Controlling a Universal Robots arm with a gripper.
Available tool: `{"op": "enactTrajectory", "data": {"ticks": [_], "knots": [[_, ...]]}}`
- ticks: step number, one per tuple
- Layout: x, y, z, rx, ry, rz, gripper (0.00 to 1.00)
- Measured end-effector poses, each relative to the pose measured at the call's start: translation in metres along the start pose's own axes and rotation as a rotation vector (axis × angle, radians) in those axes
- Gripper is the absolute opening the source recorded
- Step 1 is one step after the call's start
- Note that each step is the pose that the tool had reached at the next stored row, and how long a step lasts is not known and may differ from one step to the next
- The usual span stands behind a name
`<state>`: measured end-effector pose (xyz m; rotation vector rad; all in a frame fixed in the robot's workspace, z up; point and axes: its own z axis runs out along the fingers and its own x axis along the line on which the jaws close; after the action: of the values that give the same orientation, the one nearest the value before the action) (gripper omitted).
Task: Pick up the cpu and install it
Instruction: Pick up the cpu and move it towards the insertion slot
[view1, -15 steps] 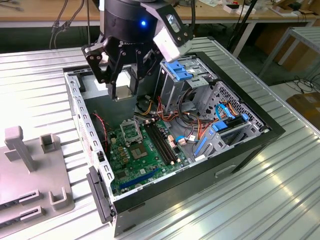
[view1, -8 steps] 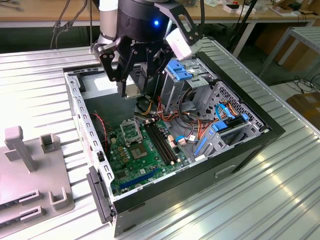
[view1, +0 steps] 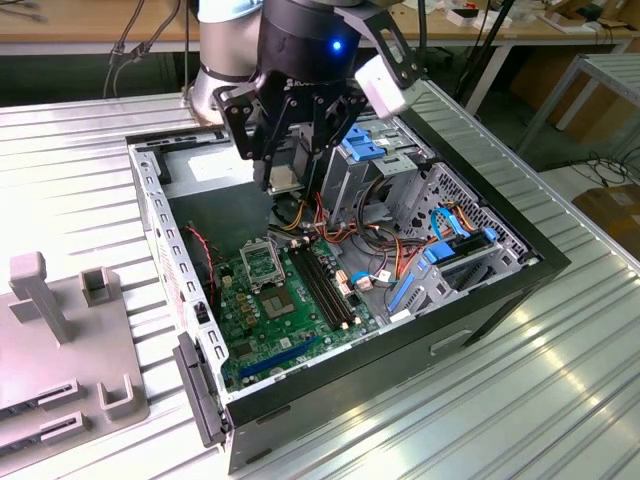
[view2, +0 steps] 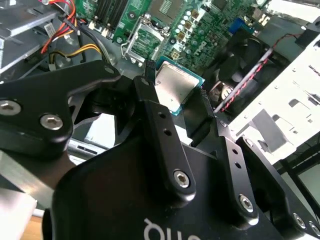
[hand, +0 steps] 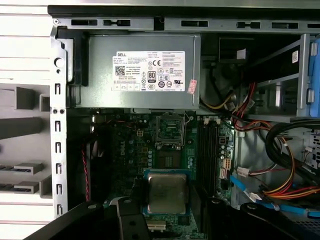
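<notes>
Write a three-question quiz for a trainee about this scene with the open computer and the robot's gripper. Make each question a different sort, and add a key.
1. True or false: the gripper holds the chip above the open computer case.
2. The socket on the green board is: A) without a chip, B) holding a chip, C) covered by a fan.
3. What colour is the label on the large grey box?

Key: 1 true; 2 A; 3 white.
</notes>
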<state>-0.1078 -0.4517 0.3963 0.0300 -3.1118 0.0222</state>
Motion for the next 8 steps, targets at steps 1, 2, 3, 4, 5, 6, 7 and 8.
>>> {"op": "enactTrajectory", "data": {"ticks": [1,2,3,4,5,6,7,8], "knots": [[-0.0007,-0.0002,0.0,0.0,0.0,0.0,0.47],[-0.0011,-0.0003,0.0001,-0.0001,-0.0001,0.0,0.47],[-0.0013,-0.0016,0.0003,0.0,-0.0001,0.0,0.47],[-0.0012,-0.0039,0.0007,0.0001,-0.0001,0.0,0.47],[-0.0012,-0.0048,0.001,0.0001,-0.0001,0.0,0.47],[-0.0012,-0.0053,0.0013,0.0001,-0.0002,0.0,0.47],[-0.0012,-0.0054,0.0014,0.0,-0.0003,0.0,0.47],[-0.0012,-0.0054,0.0013,0.0001,-0.0003,0.0,0.47]]}}
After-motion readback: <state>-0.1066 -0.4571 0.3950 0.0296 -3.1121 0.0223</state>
